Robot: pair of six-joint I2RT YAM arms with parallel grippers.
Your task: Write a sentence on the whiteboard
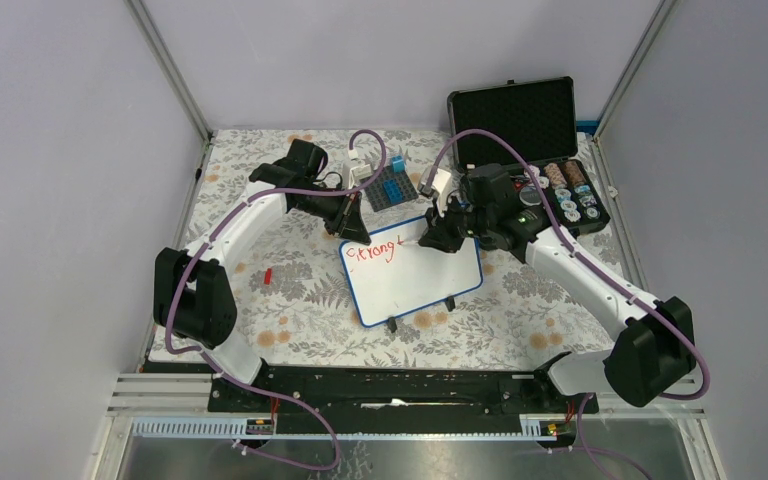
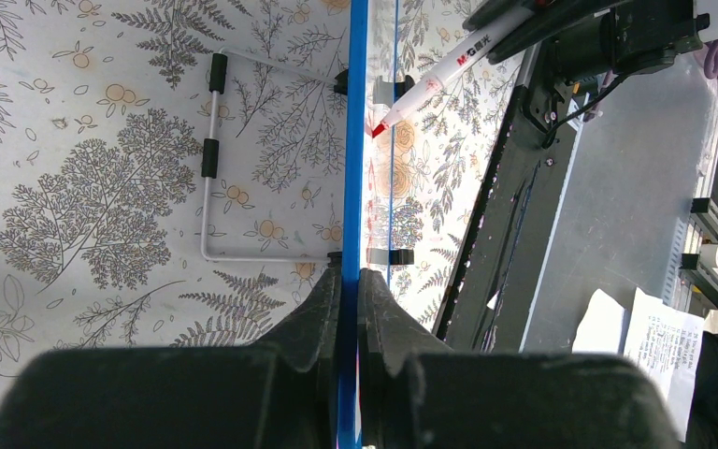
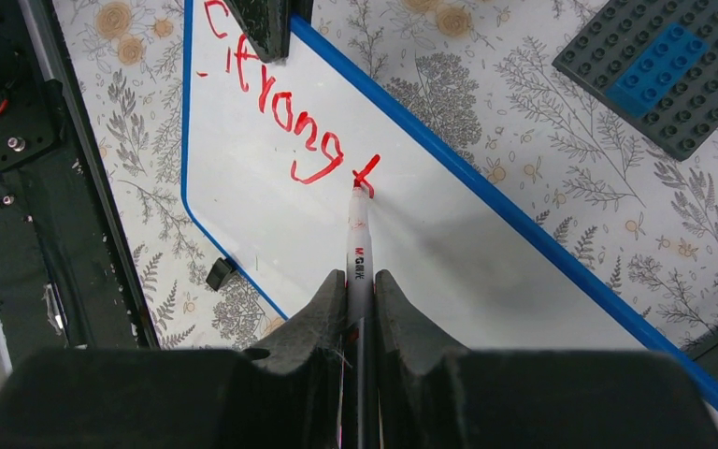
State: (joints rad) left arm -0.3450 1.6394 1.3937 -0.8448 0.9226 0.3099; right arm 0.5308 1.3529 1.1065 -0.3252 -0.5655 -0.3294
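The whiteboard (image 1: 415, 275), white with a thin blue rim, lies tilted on the floral mat with red letters along its far edge (image 3: 285, 122). My left gripper (image 1: 352, 232) is shut on the board's far left corner; in the left wrist view its jaws clamp the blue rim (image 2: 349, 281) edge-on. My right gripper (image 3: 361, 281) is shut on a white marker (image 3: 359, 248) with a red tip. The tip touches the board at the last red stroke (image 3: 365, 175). The same marker (image 2: 430, 84) shows in the left wrist view.
An open black foam-lined case (image 1: 520, 125) with small round parts sits at the back right. A grey studded baseplate (image 1: 392, 188) with blue bricks lies behind the board. A small red piece (image 1: 268, 275) lies on the mat at left. Metal frame posts stand at the corners.
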